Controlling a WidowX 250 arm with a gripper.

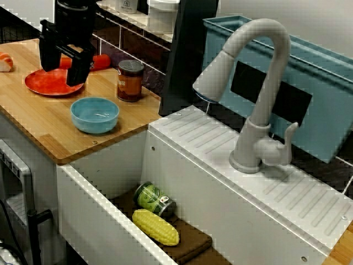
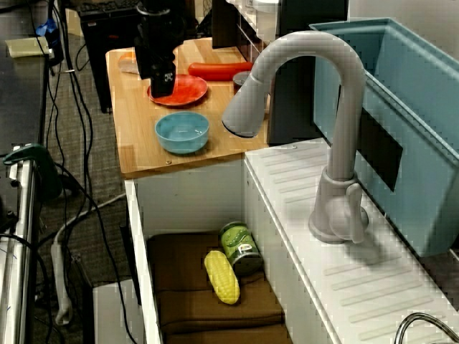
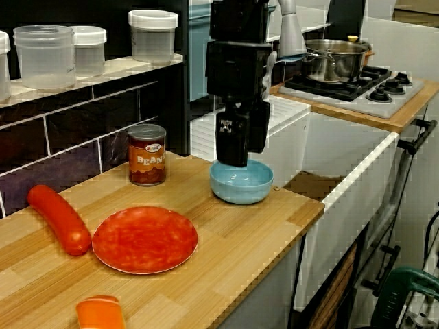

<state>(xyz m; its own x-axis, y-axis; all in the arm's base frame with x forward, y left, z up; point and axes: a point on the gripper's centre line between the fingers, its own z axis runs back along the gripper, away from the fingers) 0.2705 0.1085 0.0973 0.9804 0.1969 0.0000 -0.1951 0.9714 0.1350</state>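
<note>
My black gripper point(image 1: 60, 74) hangs open above the wooden counter point(image 1: 41, 124), with nothing between its fingers. From the sink side it sits over a red plate point(image 1: 51, 84). Along the counter, the gripper point(image 3: 240, 152) lines up in front of a light blue bowl point(image 3: 241, 186), with the plate point(image 3: 144, 240) nearer the camera. From above, the gripper point(image 2: 163, 87) covers the plate's point(image 2: 185, 92) left edge. It touches neither. A long red sausage point(image 3: 60, 219) lies beside the plate, and a beans can point(image 3: 147, 155) stands by the wall.
An orange piece point(image 3: 99, 314) lies at the counter's near end. In the sink, a green can point(image 2: 240, 247) and a corn cob point(image 2: 221, 276) rest on a brown mat. A grey faucet point(image 1: 259, 94), a blue rack point(image 1: 314, 88), shelf jars point(image 3: 44, 55) and a pot point(image 3: 336, 58) on a stove stand around.
</note>
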